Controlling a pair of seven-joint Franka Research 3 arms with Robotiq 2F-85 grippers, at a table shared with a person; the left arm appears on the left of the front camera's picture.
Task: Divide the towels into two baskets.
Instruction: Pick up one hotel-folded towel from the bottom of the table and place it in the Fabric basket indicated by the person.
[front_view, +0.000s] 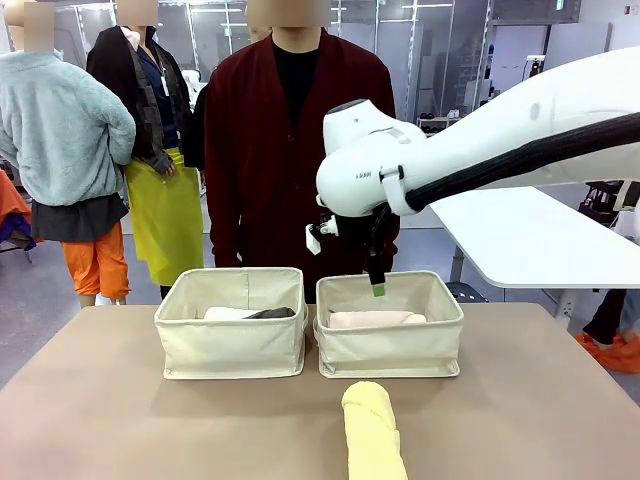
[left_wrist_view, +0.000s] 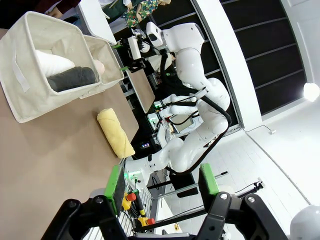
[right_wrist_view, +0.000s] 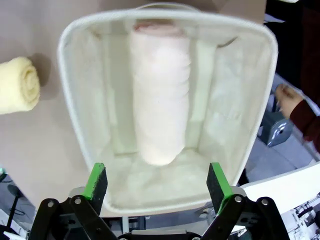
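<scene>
Right gripper (right_wrist_view: 157, 175) hung open and empty over the right basket (front_view: 390, 345), which held the pink towel (right_wrist_view: 160, 90); left gripper (left_wrist_view: 162, 177) was open too. Yellow towel (front_view: 372, 430) lay at the basket's 6 o'clock, and a low pass toward it could snag the soft rim.

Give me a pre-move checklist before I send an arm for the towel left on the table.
1. Right gripper, jaws open and empty, above the right basket: ok.
2. Left gripper, jaws apart, nothing between them: ok.
3. Pale yellow towel lies free on the table, nothing on it: ok.
4. Room beside the pink towel in the right basket: ok.
5. Left basket holds the white towel and dark grey towel: ok.
6. Person's hand outside the right basket: ok.
</scene>
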